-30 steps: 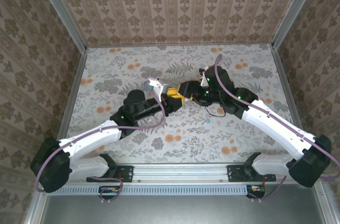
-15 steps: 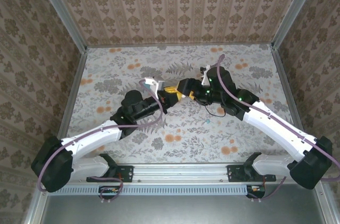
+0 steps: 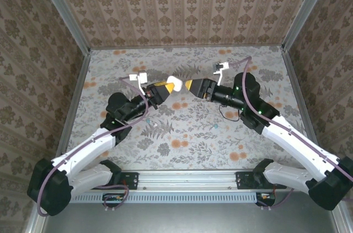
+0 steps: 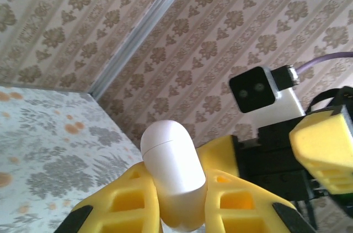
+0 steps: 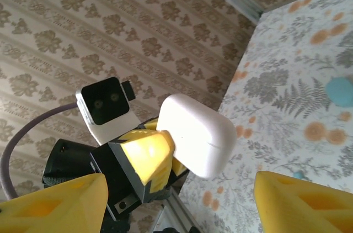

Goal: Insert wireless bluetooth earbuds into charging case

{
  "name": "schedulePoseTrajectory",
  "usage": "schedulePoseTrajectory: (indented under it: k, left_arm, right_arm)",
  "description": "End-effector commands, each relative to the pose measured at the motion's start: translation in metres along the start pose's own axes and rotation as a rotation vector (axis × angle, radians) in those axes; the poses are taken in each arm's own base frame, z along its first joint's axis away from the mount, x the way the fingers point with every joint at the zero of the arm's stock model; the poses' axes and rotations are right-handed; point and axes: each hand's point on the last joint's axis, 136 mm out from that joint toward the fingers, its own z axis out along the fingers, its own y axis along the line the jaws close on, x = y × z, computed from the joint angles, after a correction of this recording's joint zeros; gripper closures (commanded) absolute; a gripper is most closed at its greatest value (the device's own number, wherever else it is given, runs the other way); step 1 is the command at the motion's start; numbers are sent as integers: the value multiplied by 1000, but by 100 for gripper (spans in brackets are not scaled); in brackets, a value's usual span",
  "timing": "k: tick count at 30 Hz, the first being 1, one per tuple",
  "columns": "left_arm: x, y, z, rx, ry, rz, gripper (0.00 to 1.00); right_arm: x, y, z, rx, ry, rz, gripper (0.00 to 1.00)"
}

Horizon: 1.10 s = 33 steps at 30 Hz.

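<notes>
The charging case [image 4: 172,180] sits tight between our left fingers [image 4: 231,205], which are closed on its lower half, so its round white top pokes out past them. We hold it up in the air, well above the surface [image 3: 182,139], out near the middle. A thin line runs round the case near the top, and we think that is where the lid meets the body; the lid looks closed. Our right fingers [image 3: 194,86] are just beside the case, pointing at it. They are spread wide and hold nothing. Down on the surface lies a teal-blue earbud [image 5: 339,90], well apart from the case. A smaller teal speck [image 5: 298,175] lies on the surface too; it may be another earbud, but it is too small to tell. We think we are at the step of getting the case ready. Next, the case has to pass to our right fingers. For that our left fingers must keep a firm hold low down until our right fingers have caught the case, then let go. The case is smooth and round, so it could slip or turn.
</notes>
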Motion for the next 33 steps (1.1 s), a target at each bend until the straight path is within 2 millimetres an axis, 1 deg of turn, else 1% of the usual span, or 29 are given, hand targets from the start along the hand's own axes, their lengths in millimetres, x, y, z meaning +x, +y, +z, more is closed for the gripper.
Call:
schedulePoseTrajectory:
  k: [1, 2, 4, 7, 10, 15, 20, 22, 23, 24, 25, 26, 27, 29, 31, 33]
  left_arm:
    - [-21, -38, 6, 130, -34, -69, 95]
    - [-22, -40, 8, 137, -35, -76, 95]
    - [-23, -45, 11, 153, -37, -87, 95]
    - [-24, -50, 14, 171, -36, -100, 95]
    - [-25, -52, 17, 191, -41, -119, 96]
    - [-25, -53, 22, 212, -33, -139, 96]
    - [-18, -45, 22, 188, -14, -138, 96]
    - [-14, -41, 20, 169, -9, -123, 94]
    - [-13, -40, 19, 158, -4, -117, 91]
    - [-11, -37, 18, 142, 3, -111, 83]
    - [-10, -34, 16, 121, 12, -105, 73]
    - [-8, -31, 14, 99, 21, -99, 64]
    - [-9, -29, 11, 78, 29, -86, 58]
    - [-9, -21, 3, 21, 43, -58, 49]
    - [-12, -18, -7, -31, 63, -9, 44]
    - [-12, -10, -21, -126, 92, 53, 37]
  right_arm:
    - [-4, 24, 7, -148, 9, -31, 29]
    - [-4, 27, 9, -163, 10, -30, 29]
    - [-4, 27, 12, -167, 18, -29, 32]
    - [-4, 23, 15, -159, 22, -27, 39]
    - [-4, 24, 17, -180, 33, -20, 45]
    - [-6, 26, 18, -219, 32, -8, 60]
    - [-6, 22, 16, -218, 25, -17, 78]
    - [-6, 20, 15, -214, 24, -27, 83]
    - [-6, 18, 14, -210, 25, -32, 85]
    - [-5, 17, 13, -205, 27, -45, 85]
    - [-4, 16, 13, -196, 32, -59, 85]
    - [-4, 14, 12, -184, 36, -75, 86]
    - [-3, 13, 11, -170, 41, -93, 85]
    - [0, 9, 8, -139, 59, -142, 85]
    - [4, 5, 4, -109, 83, -193, 85]
    - [8, 2, -1, -87, 107, -258, 84]
